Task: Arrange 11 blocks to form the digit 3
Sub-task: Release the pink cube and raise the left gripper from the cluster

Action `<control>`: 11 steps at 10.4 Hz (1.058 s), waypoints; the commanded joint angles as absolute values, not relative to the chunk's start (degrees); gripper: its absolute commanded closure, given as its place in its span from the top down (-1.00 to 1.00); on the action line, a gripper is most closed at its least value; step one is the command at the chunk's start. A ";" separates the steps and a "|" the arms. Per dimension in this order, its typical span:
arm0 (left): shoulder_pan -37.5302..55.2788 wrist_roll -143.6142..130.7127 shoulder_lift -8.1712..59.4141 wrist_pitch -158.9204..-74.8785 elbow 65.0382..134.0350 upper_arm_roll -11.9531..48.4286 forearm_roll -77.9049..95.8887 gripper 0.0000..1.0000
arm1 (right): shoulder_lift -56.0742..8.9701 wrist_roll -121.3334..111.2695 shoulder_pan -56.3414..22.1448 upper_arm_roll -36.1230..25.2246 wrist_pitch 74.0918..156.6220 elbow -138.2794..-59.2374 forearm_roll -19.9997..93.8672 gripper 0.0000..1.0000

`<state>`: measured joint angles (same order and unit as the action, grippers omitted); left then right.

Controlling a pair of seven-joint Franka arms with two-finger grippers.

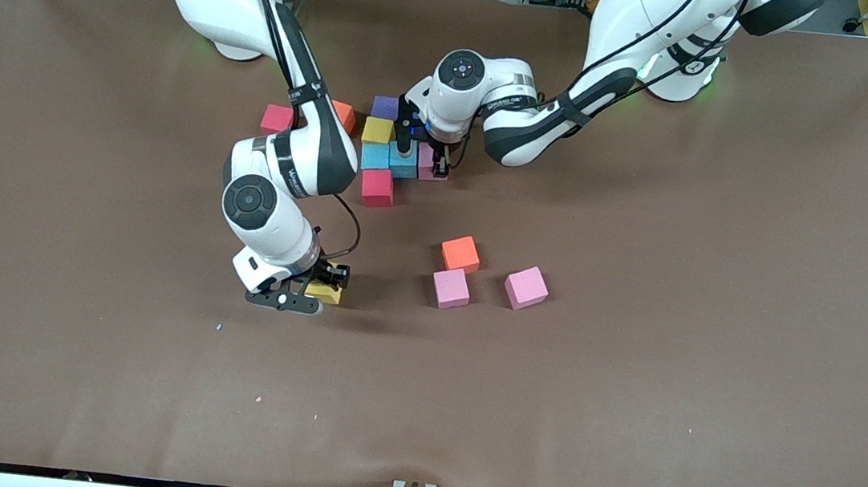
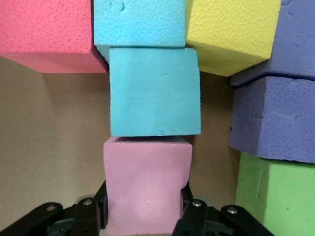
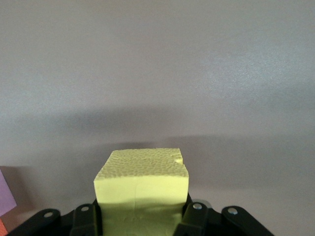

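Left hand (image 1: 436, 165): closed on a pink block (image 2: 146, 184), low at the desk, at the cluster's end toward the left arm.
Pink block in left hand: touching a blue block (image 2: 155, 91); in the front view it sits at 3 o'clock of that blue block (image 1: 404, 161).
Right hand (image 1: 313, 293): clamped on a yellow block (image 3: 141, 189), low over the desk (image 1: 630, 377), nearer the front camera than the cluster, at about 7 o'clock from it.
Held yellow block: in the front view only its edge (image 1: 326, 292) shows under the hand.
Cluster: second blue block (image 1: 375, 156) touches the first, a red block (image 1: 378, 187) at its 6 o'clock, another yellow block (image 1: 378, 130) at its 12 o'clock, a purple block (image 1: 385, 107) farther up.
Left wrist view: a green block (image 2: 275, 196) lies beside the purple ones (image 2: 273, 118).
Near the right arm: a red-pink block (image 1: 277, 119) and an orange block (image 1: 344, 115), partly hidden by the arm.
Loose group: orange block (image 1: 460, 253), with two pink blocks, one (image 1: 450, 287) at its 6 o'clock, the other (image 1: 526, 287) at 4 o'clock; well apart from the cluster, nearer the front camera.
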<state>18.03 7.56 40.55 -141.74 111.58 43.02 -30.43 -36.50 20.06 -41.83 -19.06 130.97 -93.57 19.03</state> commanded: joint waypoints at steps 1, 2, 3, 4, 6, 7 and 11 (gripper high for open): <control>18.28 6.42 40.78 -142.21 111.18 42.54 -32.17 0.99 | -36.39 22.75 -40.35 -19.33 129.82 -92.72 18.28 -0.48; 18.28 6.33 40.69 -142.21 111.09 42.63 -31.91 1.00 | -35.86 23.11 -39.30 -19.51 128.86 -92.90 18.28 -0.48; 18.28 6.07 40.52 -142.12 111.18 42.63 -31.56 1.00 | -35.08 23.55 -38.59 -21.08 124.50 -92.81 18.11 -0.48; 18.28 5.46 40.26 -142.12 111.09 42.80 -31.55 1.00 | -34.55 23.03 -38.58 -23.96 121.84 -92.81 18.02 -0.48; 17.06 4.31 38.77 -140.55 111.62 45.24 -30.33 1.00 | -34.54 22.85 -38.84 -24.43 121.29 -92.81 18.02 -0.48; 15.83 4.22 37.63 -136.71 111.62 47.18 -29.71 1.00 | -34.45 23.11 -39.02 -24.35 121.03 -92.81 18.02 -0.48; 3.47 3.87 34.63 -125.18 111.27 58.77 -26.63 1.00 | -36.03 30.57 -45.16 -24.08 123.91 -92.90 18.11 -0.47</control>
<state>9.43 4.22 36.68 -128.02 110.22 54.78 -27.83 -35.56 26.96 -42.88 -24.05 122.48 -92.67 18.98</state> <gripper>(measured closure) 0.000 0.471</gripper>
